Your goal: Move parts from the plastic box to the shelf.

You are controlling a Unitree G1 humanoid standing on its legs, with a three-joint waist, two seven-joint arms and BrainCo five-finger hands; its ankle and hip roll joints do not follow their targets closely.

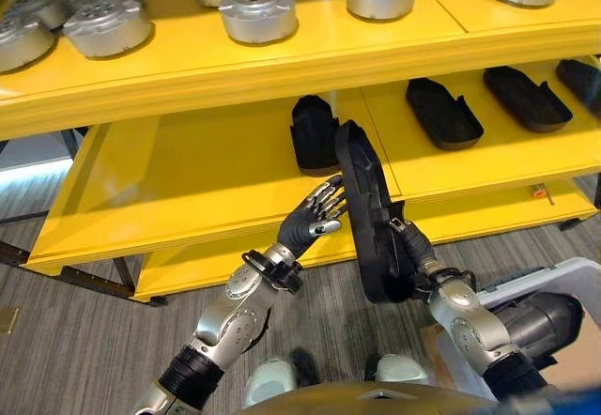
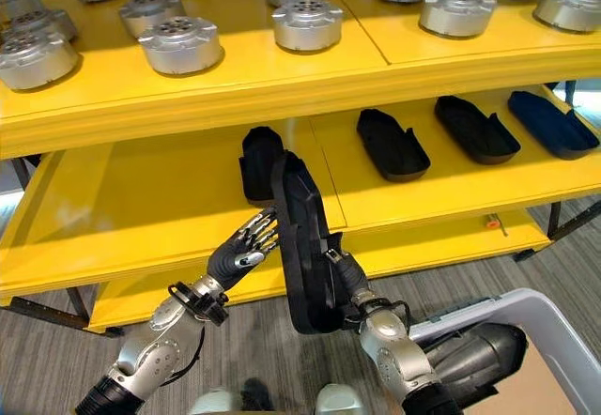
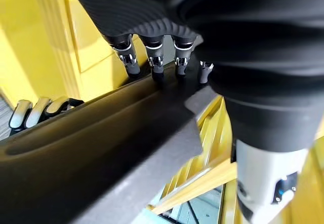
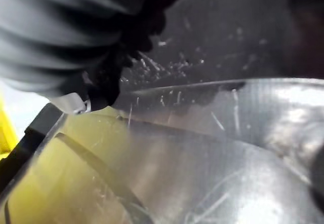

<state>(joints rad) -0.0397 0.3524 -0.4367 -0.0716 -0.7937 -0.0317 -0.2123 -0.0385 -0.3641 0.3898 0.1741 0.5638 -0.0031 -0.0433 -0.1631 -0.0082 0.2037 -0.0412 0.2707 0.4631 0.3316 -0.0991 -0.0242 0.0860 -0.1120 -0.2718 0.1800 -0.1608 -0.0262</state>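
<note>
Broadly, the yellow shelf (image 1: 225,176) has open room on its middle level left of the black parts (image 2: 392,143) already laid there. Held upright before its front edge, the long black part (image 2: 302,237) looks stiff, light, awkwardly long. The right robot hand (image 2: 346,272) grips its right side; the left robot hand (image 2: 246,244), fingers straight, steadies its side.

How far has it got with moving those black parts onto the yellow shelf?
Four black parts already lie on the middle shelf. A fifth part is in hand: the right hand grips its right side, and the left hand steadies its side with straight fingers, short of the shelf. Setting it down remains. The box shows at lower right; a black part is still inside.
</note>
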